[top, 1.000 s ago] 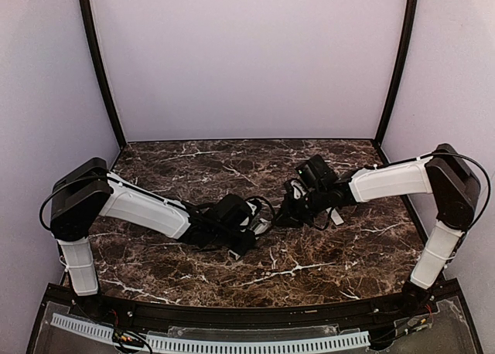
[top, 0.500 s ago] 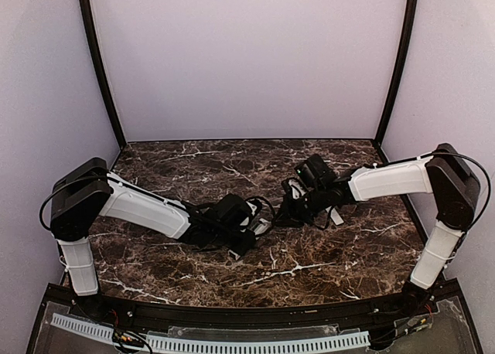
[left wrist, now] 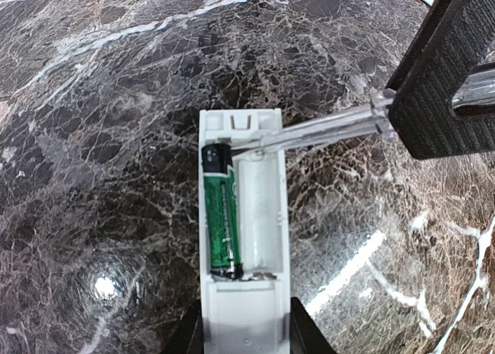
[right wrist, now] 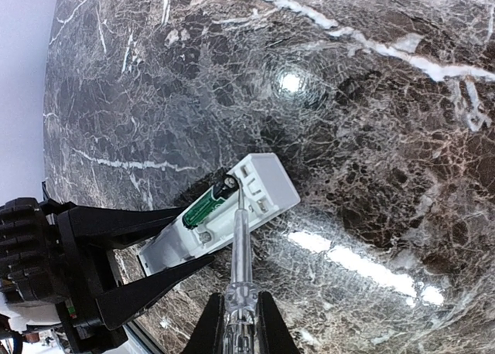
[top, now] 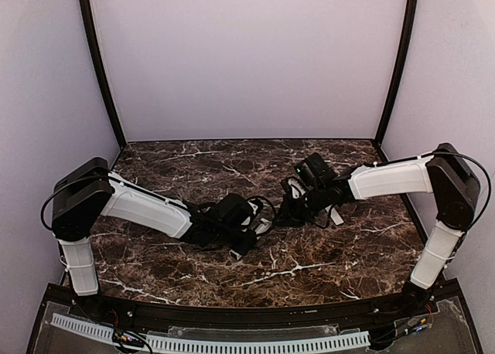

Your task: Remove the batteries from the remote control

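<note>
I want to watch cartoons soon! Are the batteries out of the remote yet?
About halfway, it looks like. Done: the remote control is open at the back and one slot is empty. Happening now: the left gripper holds it while the right gripper pokes a screwdriver at the top of the green battery. Left to do: pop that battery out.

Matching livery: the left arm [top: 147,207], lower left of the overhead frame, and the right arm [top: 390,180], at right, pair glossy white link covers with boxy matt-black joint housings. A thin black cable [top: 42,212] loops outside each shoulder, and the black wrists carry tangled dark wiring. A finger [left wrist: 445,76] of the right gripper [right wrist: 240,308] is black with a finely ribbed face.
</note>
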`<state>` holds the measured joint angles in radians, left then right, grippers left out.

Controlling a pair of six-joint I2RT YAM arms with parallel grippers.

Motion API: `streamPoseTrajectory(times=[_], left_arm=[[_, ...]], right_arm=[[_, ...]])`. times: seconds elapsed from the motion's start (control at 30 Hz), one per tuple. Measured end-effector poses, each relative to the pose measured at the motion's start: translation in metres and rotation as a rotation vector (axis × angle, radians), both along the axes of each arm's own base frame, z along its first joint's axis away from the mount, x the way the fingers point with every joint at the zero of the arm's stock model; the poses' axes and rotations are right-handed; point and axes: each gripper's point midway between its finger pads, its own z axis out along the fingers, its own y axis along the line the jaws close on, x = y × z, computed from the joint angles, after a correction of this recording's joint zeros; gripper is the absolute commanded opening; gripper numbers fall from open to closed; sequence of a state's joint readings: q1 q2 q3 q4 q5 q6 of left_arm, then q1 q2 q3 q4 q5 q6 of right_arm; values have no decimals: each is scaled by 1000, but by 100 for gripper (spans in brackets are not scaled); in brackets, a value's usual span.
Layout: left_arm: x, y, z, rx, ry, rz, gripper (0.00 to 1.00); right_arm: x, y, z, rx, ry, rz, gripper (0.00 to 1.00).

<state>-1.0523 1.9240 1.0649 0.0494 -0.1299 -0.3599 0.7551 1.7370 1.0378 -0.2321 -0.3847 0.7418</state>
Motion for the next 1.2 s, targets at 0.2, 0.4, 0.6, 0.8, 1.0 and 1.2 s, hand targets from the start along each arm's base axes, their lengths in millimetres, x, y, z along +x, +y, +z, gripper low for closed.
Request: streamPoseTrajectory(times=[0.2, 0.4, 0.6, 0.8, 1.0, 1.2], left_arm=[[0, 0, 0, 1, 1, 0, 0], [0, -2, 0, -3, 1, -3, 0], [0, -6, 0, -11, 4, -14, 0], [0, -6, 0, -13, 5, -16, 0], [0, -6, 0, -14, 5, -16, 0], [0, -6, 0, -14, 5, -15, 6]], right_arm=[[-1, 1, 2, 12, 25, -18, 0], [-7, 9, 12, 54, 56, 7, 0], [-9, 25, 38, 143, 37, 57, 0], [-11, 23, 38, 136, 45, 54, 0], [-7, 12, 37, 82, 31, 26, 0], [5, -11, 52, 50, -23, -24, 0]])
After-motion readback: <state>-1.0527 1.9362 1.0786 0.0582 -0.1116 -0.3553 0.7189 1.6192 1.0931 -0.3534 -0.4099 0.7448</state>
